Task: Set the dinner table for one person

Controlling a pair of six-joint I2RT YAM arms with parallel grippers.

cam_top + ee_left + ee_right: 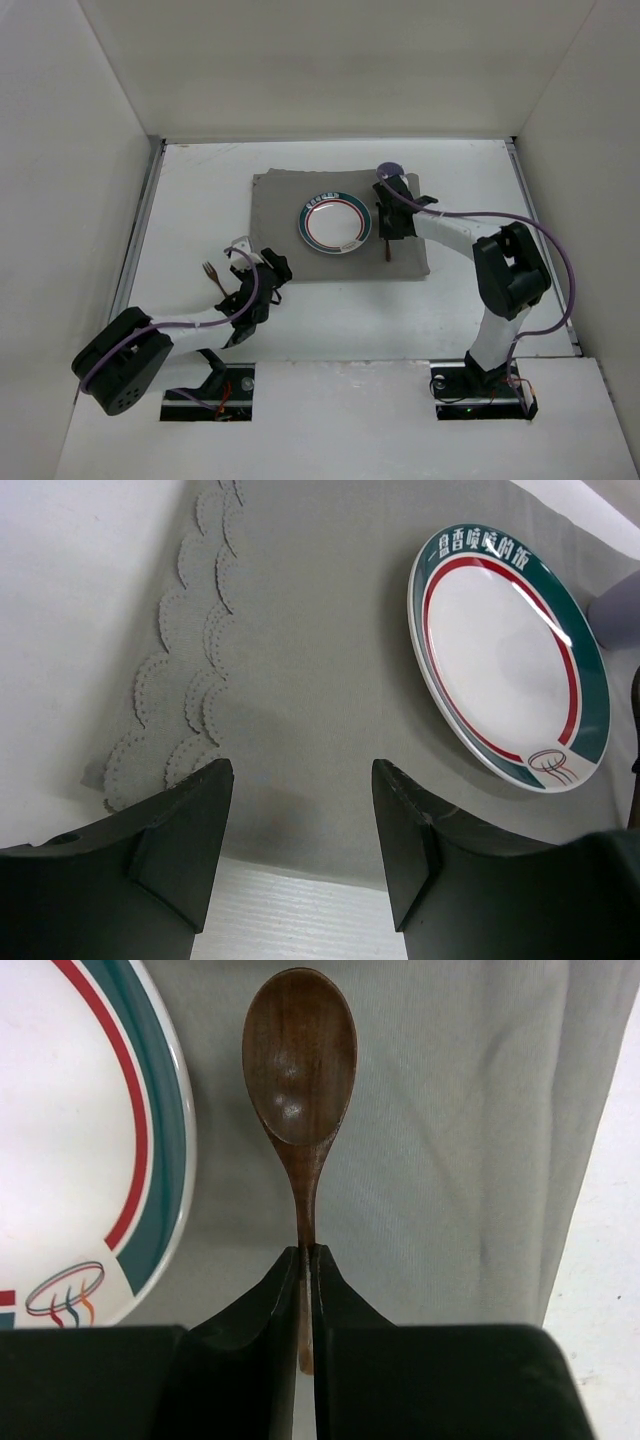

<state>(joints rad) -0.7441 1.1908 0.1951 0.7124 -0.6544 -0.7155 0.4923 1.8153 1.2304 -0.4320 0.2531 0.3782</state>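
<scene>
Dinner table: the big matte white dinner table (200,330) fills the floor of a white-walled stall, with a thin metal rail (140,235) along its left edge and another along the right.
Mat: a grey cloth mat (285,200) lies mid-table towards the far side. The left wrist view shows its left edge is scalloped.
Plate: a round white plate (337,224) with a green and red rim sits on the mat, at about the mat's middle and inside all its edges.
Right gripper: the right gripper (308,1260) is clamped tight on the handle of a brown wooden spoon (300,1055).
Spoon: it sits over the mat just right of the plate's rim with a narrow strip of cloth between them, bowl hollow-side up. I can't tell whether it rests on the cloth or hangs just above it.
Left gripper: the left gripper (302,770) has its fingers (180,840) spread apart with nothing between them. It hovers at the mat's near-left corner, over the line where cloth meets white top.
Fork: a brown wooden fork (212,272) lies on the bare table just left of the left gripper and off the mat.
Far corner: a lavender round thing (392,170) sits at the mat's far edge, behind the right gripper.
Room: bare white top shows between the mat's left edge and the left rail. A band about as wide runs to the right rail, and a strip lies between the mat's near edge and the arm bases.
</scene>
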